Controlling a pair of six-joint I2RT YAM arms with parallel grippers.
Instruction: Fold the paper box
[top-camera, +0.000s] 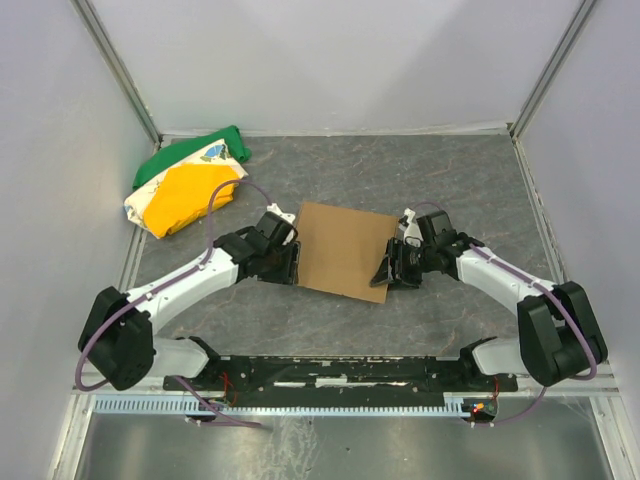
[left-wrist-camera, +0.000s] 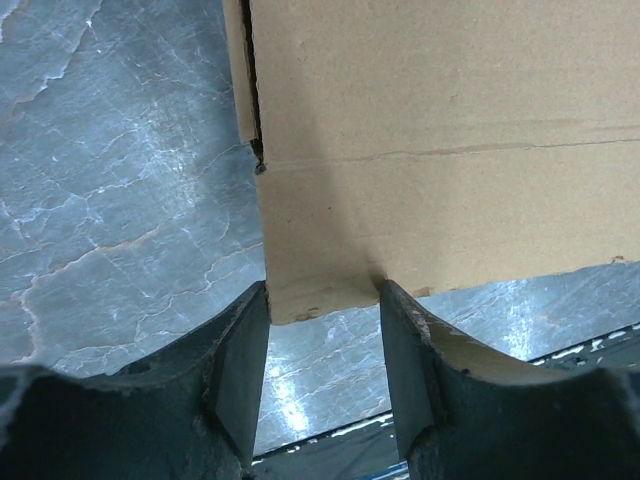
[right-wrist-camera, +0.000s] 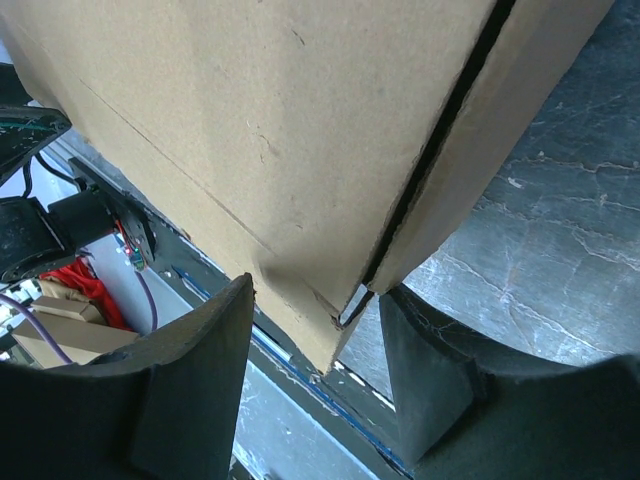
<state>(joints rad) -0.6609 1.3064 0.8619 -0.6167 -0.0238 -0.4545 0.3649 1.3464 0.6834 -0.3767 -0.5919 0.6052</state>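
Now paper box (top-camera: 342, 250) clamped between the left gripper's jaws.

The box (top-camera: 342, 250) is plain brown cardboard, seen from above as 1 flat-looking rectangular panel, turned slightly clockwise against the table edges. It sits mid-table, between the 2 arms, nearer the front than the back wall. In the left wrist view (left-wrist-camera: 440, 140) its surface shows 1 horizontal crease line, a short notch at the left edge where that crease ends, and a second layer of board behind that edge. In the right wrist view (right-wrist-camera: 260, 130) 2 panels meet along a dark open seam running down to a corner; that corner sits raised off the table.
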